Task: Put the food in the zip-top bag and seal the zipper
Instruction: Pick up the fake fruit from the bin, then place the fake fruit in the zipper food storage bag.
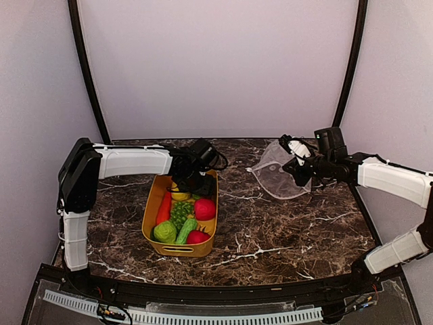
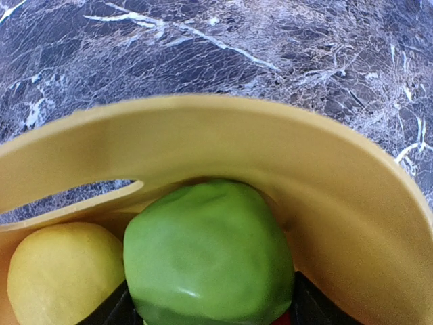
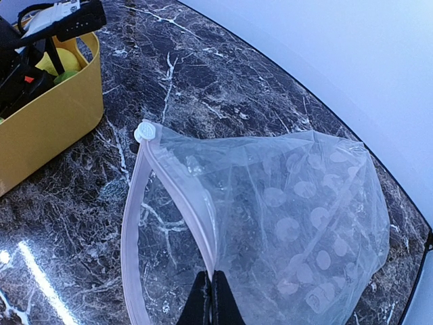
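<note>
Dark marble-look desk [image 1: 284, 230], glossy with white veins, carries everything. Yellow tub [image 1: 177, 250], rigid smooth plastic with rounded corners and a slot handle, sits left of centre and corrals the food [image 1: 181, 217], all of it inside, none bagged yet. Zip-top bag [image 3: 291, 217], clear floppy film with whitish dots, lies well apart on the far right of the desk, crumpled, mouth facing the tub.

Right jaws are pinched fully closed on the bag's mouth edge, likely to hold it up and keep the mouth gaping for loading.

Left jaws hang in the tub's far end, spread wide either side of the green pear [image 2: 206, 257], smooth, faceted and slightly shiny. The wrist view crops the tips, so I cannot tell if they grip it or only flank it. Matte yellow lemon [image 2: 61, 271] sits just beside the pear.

Zipper [image 3: 132, 223], a thin pinkish strip, curves open and unsealed. Small white slider tab [image 3: 144, 131] sits at its far end.
</note>
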You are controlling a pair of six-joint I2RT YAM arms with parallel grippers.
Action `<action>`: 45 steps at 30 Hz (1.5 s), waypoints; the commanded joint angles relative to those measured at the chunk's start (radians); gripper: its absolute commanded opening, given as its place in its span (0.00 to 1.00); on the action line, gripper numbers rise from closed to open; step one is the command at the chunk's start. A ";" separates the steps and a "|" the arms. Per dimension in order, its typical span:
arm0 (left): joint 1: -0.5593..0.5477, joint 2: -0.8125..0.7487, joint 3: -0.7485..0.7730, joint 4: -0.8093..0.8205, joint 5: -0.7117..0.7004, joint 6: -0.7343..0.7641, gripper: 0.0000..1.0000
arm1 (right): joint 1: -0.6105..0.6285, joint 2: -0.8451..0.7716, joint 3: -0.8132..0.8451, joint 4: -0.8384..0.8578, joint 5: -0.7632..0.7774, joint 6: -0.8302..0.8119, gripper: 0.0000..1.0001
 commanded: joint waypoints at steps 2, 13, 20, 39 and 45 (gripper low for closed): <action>0.009 0.000 0.024 -0.033 -0.014 -0.007 0.62 | 0.003 -0.008 -0.011 0.025 -0.012 -0.009 0.00; -0.001 -0.249 -0.082 -0.062 -0.056 0.004 0.50 | 0.002 0.022 -0.006 0.023 -0.012 -0.007 0.00; -0.074 -0.475 -0.225 0.019 -0.062 0.005 0.46 | 0.003 0.031 0.030 -0.006 -0.003 -0.004 0.00; -0.339 -0.338 -0.179 0.595 0.142 0.074 0.40 | 0.017 0.054 0.236 -0.293 -0.033 -0.007 0.00; -0.341 -0.231 -0.087 0.619 0.125 0.053 0.40 | 0.017 0.017 0.255 -0.328 -0.083 0.019 0.00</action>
